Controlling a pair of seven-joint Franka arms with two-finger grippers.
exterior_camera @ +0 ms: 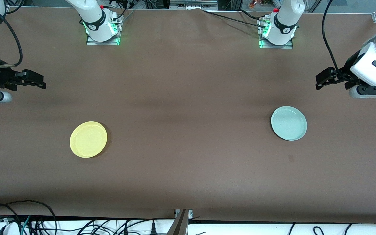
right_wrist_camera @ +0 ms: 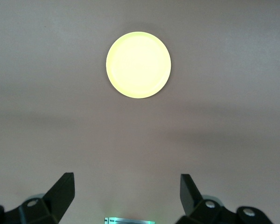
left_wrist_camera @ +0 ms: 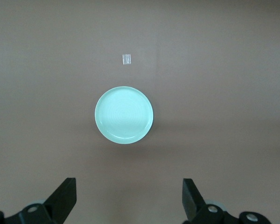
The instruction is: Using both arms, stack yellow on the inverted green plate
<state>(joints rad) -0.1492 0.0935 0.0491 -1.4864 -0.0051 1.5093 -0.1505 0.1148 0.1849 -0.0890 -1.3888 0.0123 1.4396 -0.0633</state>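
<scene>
Two plates lie well apart on the table, with both hands released and holding nothing.

The yellow plate (exterior_camera: 88, 139) lies at the lower left of the front view, toward the right arm's end of the table; the green plate (exterior_camera: 289, 123) lies at centre right, toward the left arm's end, and it appears to sit rim up, not yet inverted. The right hand (exterior_camera: 33, 80) hangs at the left edge of the frame and the left hand (exterior_camera: 326, 78) at the right edge, each with its fingers spread wide and well apart from its plate. Both plates look light, stiff and smooth, probably slippery plastic. Lying so flat, each likely offers only its low raised rim to pinch, and the green one needs turning over.
</scene>
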